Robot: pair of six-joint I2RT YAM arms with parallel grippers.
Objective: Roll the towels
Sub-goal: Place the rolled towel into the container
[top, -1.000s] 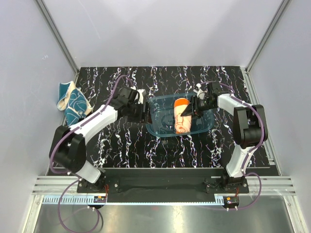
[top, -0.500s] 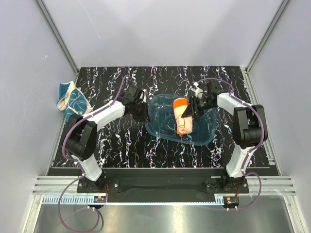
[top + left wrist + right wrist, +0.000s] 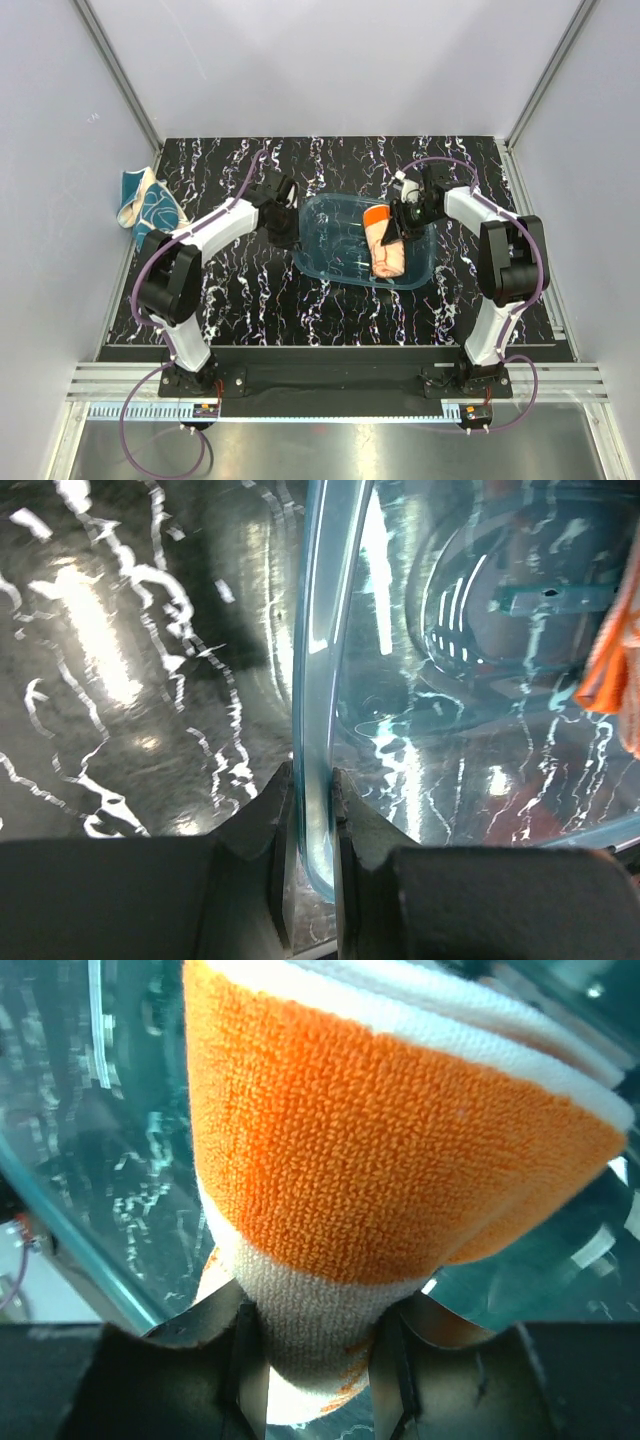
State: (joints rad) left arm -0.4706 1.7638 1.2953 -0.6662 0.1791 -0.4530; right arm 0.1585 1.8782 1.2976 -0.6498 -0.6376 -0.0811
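Table (image 3: pixel 330 310): black marbled top beneath the tray.
Tray (image 3: pixel 335 235): translucent blue plastic.
Teal towel (image 3: pixel 150 212): crumpled, well left of the tray.
Orange towel (image 3: pixel 385 245): rolled, inside the tray's right half.
Left gripper (image 3: pixel 312 780): at the tray's left wall, jaws pinched on the rim.
Right gripper (image 3: pixel 318 1330): over the tray's far right, jaws clamped on the orange towel's middle.

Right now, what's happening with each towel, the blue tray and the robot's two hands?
Orange towel: rolled up, lying in the tray, pinched around its middle.
Teal towel: bunched up, not rolled, at the left edge of the table, nothing touching it.
Blue tray: right way up, its left rim gripped.
Left hand: shut on the blue tray's rim.
Right hand: shut on the orange towel.
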